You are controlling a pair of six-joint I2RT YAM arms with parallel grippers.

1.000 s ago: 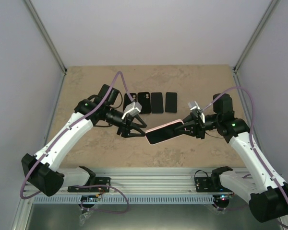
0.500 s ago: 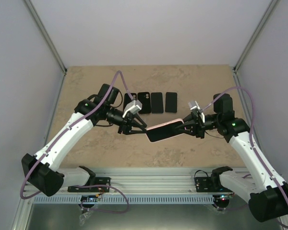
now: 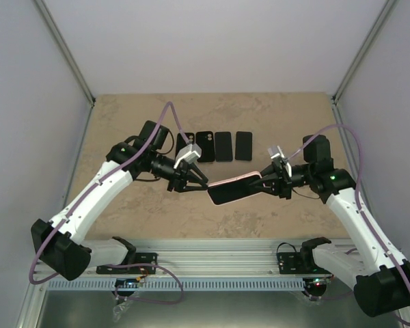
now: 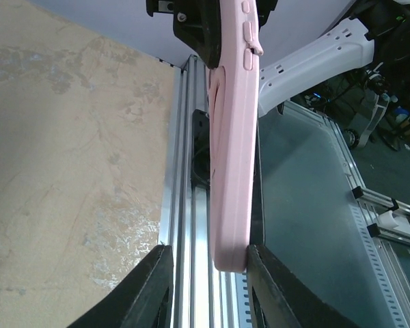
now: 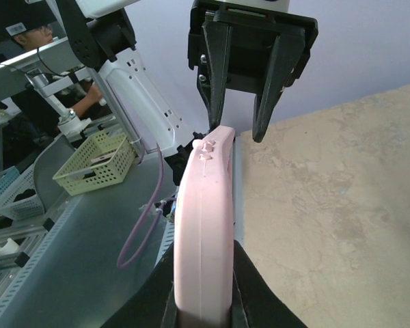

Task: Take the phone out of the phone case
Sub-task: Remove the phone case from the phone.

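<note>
A pink phone case [image 3: 234, 189] with the dark phone in it is held in the air between the arms, tilted on its edge. My right gripper [image 3: 263, 183] is shut on its right end. In the right wrist view the case [image 5: 203, 225] stands clamped between my fingers [image 5: 249, 294]. My left gripper [image 3: 203, 183] is open with its fingers on either side of the case's left end. In the left wrist view the case tip [image 4: 232, 205] sits between the open fingers [image 4: 147, 287], close against the right one. The phone's dark face [image 4: 257, 191] shows as a thin strip.
Several black phones or cases [image 3: 223, 145] lie in a row at the back of the tan table [image 3: 123, 116]. An aluminium rail [image 3: 212, 263] runs along the near edge. Grey walls stand at both sides.
My left gripper has closed partway, and its still open fingers straddle the case's left end. The right gripper still holds the case in about the same place.
</note>
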